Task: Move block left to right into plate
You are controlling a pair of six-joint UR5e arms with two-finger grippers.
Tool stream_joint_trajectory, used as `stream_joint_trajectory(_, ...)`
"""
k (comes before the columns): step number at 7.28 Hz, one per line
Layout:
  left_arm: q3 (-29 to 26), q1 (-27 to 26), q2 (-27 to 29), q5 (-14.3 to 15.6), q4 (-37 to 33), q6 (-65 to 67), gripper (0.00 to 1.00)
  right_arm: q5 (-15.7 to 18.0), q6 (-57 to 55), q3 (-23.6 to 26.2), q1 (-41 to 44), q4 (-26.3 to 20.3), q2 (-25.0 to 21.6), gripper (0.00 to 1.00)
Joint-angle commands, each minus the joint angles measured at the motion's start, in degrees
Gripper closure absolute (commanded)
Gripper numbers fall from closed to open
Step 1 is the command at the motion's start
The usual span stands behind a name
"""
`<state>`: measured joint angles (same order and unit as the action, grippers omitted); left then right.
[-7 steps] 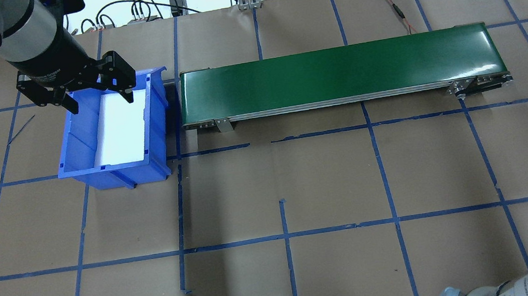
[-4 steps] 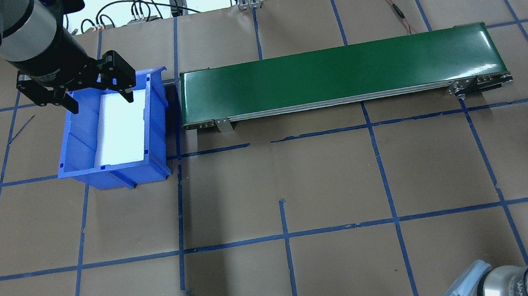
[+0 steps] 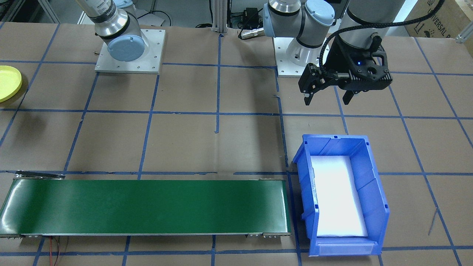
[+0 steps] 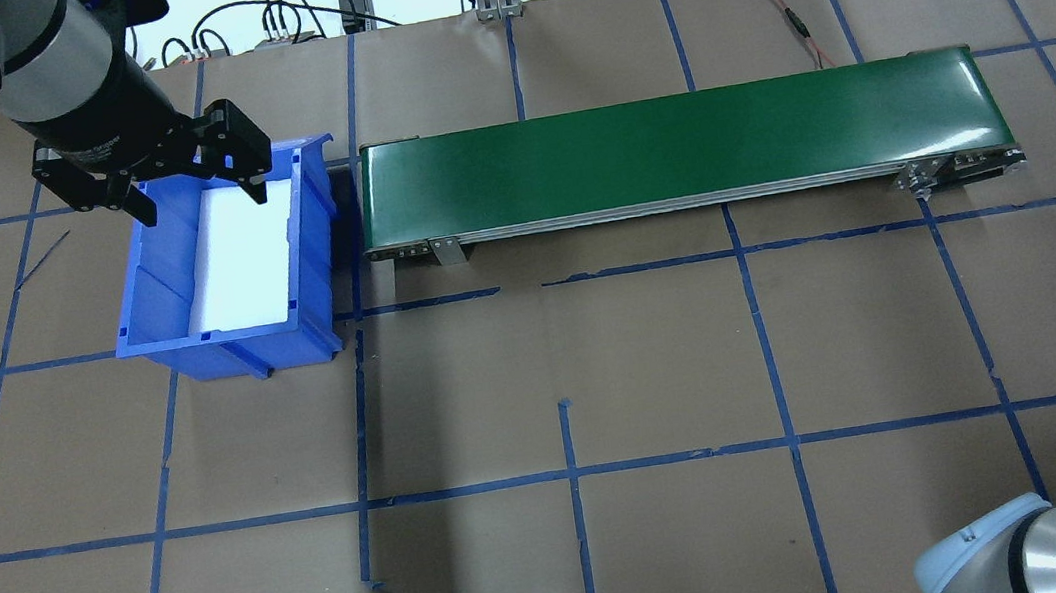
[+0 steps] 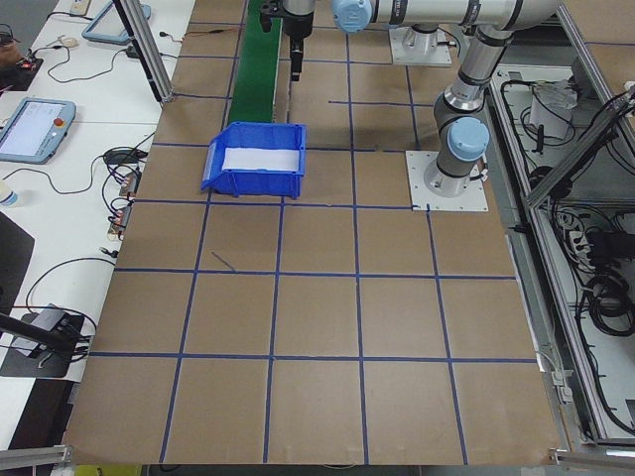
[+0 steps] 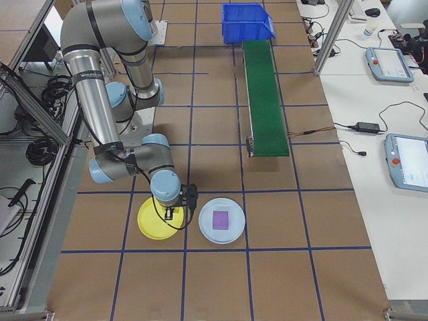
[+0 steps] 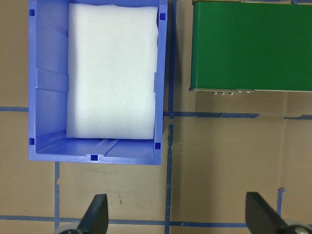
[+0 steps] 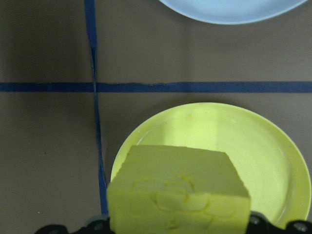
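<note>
A yellow block (image 8: 178, 190) fills the lower part of the right wrist view, with my right gripper (image 8: 178, 225) shut on it. It hangs over the near rim of the yellow plate (image 8: 263, 151). From the right side view, the right gripper (image 6: 170, 212) stands over the plate (image 6: 150, 224). The plate (image 3: 7, 83) also shows at the left edge of the front view. My left gripper (image 4: 199, 201) hangs open and empty above the far end of the blue bin (image 4: 154, 282).
A light blue plate (image 6: 204, 231) with a purple block (image 6: 221, 220) on it lies beside the yellow one. A green conveyor belt (image 4: 671, 148) runs from the bin toward the right. The bin (image 7: 48, 97) holds only white foam.
The right gripper with the yellow block has left the right edge of the overhead view, and the right arm's elbow has come further in at the bottom. The left gripper has barely moved.
</note>
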<state>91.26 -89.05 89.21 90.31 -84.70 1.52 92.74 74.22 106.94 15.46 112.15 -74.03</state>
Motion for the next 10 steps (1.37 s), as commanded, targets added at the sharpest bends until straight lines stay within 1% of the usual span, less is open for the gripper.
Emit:
stream_joint_trajectory(1, -0.03, -0.07, -0.09, 0.21, 0.07, 0.24, 0.0, 0.42, 2.06, 1.26, -1.4, 1.23, 0.29, 0.45)
stream_joint_trajectory(2, -0.03, 0.02, -0.09, 0.21, 0.07, 0.07, 0.0, -0.36, 2.6, 1.43, -1.4, 2.8, 0.21, 0.06)
stream_joint_trajectory(3, -0.03, 0.02, -0.09, 0.13, 0.07, 0.07, 0.0, 0.15, 2.51, 1.34, -1.4, 2.81, 0.2, 0.0)
stream_joint_trajectory(6, 0.06, 0.02, -0.09, 0.13, 0.07, -0.28, 0.0, 0.69, 1.55, 0.64, -0.96, 1.94, -0.84, 0.0)
stream_joint_trajectory(7, 0.06, 0.02, 0.26, -0.05, 0.24, -0.37, 0.0, 1.73, 1.28, -0.4, 0.43, 1.24, -1.89, 0.0)
stream_joint_trajectory(8, 0.06, 0.28, 0.7, -0.05, 1.02, -0.55, 0.0, 1.74, 0.24, -1.46, 4.36, 0.97, -3.99, 0.0)
stream_joint_trajectory(9, 0.06, 0.28, 0.97, -0.14, 1.55, -0.64, 0.0, 2.26, -8.3, -4.95, 10.58, -3.56, -6.71, 0.0)
stream_joint_trajectory(10, 0.06, 0.28, 1.05, -0.14, 1.65, -0.64, 0.0, 4.27, -17.78, -12.38, 15.95, -13.52, -7.52, 0.0)
